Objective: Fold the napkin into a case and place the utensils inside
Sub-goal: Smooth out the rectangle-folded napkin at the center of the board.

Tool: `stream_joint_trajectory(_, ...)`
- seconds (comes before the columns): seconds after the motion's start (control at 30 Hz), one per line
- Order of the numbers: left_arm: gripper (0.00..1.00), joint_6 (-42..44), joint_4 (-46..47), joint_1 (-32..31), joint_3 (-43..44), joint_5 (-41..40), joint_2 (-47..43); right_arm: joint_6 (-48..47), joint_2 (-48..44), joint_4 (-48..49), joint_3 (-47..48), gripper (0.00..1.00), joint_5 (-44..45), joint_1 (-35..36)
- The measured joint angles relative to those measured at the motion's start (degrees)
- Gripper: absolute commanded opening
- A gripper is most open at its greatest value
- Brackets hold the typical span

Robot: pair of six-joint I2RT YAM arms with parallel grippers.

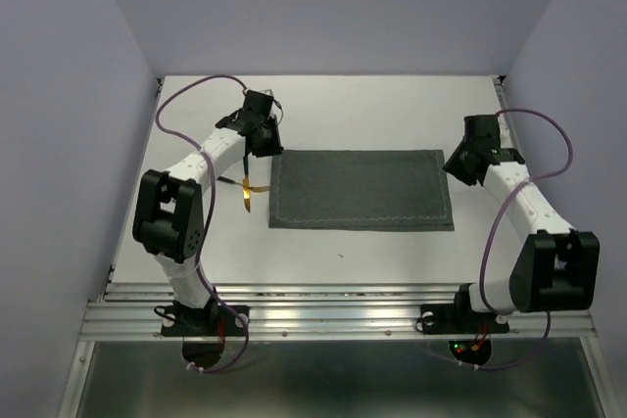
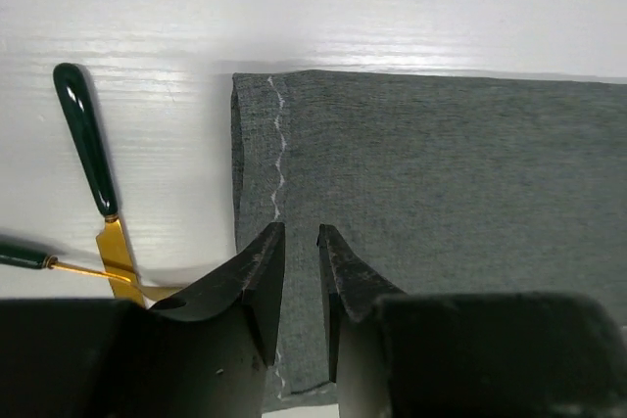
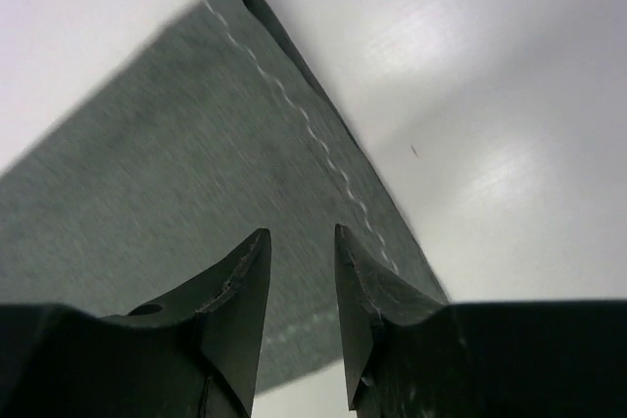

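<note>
Napkin (image 1: 361, 190), dark grey-green stitched cloth: left gripper (image 2: 301, 232) and right gripper (image 3: 302, 234), narrowly parted, empty, could snag it onto gold green-handled utensils (image 2: 115, 252).

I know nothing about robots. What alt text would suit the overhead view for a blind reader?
A dark grey-green rectangular cloth napkin lies flat on a white table, with the robot's left gripper at its far left corner and the right gripper by its right edge. Small gold-coloured metal utensils lie just left of the napkin.

One napkin (image 1: 361, 189), two utensils (image 2: 98, 193) (image 2: 24, 257)
</note>
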Motion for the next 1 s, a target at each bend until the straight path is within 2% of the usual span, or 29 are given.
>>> stream_joint_trajectory(0.1,0.35,-0.37,0.46,-0.50,-1.70,0.37,-5.40,1.36,-4.83,-1.70,-6.75,0.38,-0.59,0.00)
stream_joint_trajectory(0.27,0.37,-0.76,0.31,-1.73,-5.90,1.38,-11.39,2.51,-5.75,-6.80,-13.35,0.39,-0.13,0.00)
stream_joint_trajectory(0.53,0.37,-1.42,-0.48,-2.36,-11.28,1.97,-12.33,3.21,-2.40,-7.30,-13.51,0.38,-0.09,0.00)
stream_joint_trajectory(1.0,0.38,-2.60,-0.48,-4.13,-11.87,2.38,-12.33,3.45,-0.90,-5.14,-14.75,0.38,0.04,0.00)
